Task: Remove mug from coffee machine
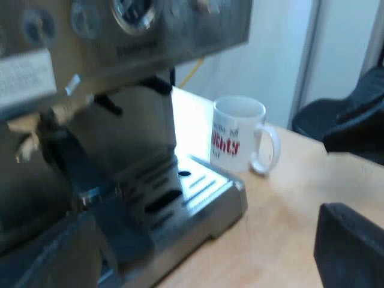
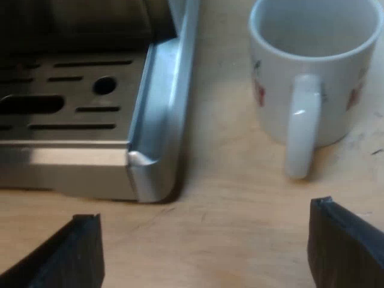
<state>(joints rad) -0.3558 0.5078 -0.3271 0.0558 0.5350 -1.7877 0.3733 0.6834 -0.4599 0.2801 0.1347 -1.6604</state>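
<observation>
Hovering with fingers (image 2: 84,252) spread, right gripper (image 2: 204,240) faces mug (image 2: 312,78) beside espresso machine (image 2: 90,120)

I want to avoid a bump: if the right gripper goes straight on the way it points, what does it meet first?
The right gripper would probably meet the table first, between drip tray and mug, though depth is unclear.

Pale wooden tabletop (image 2: 234,234), a white wall (image 1: 264,60) beyond it.
</observation>
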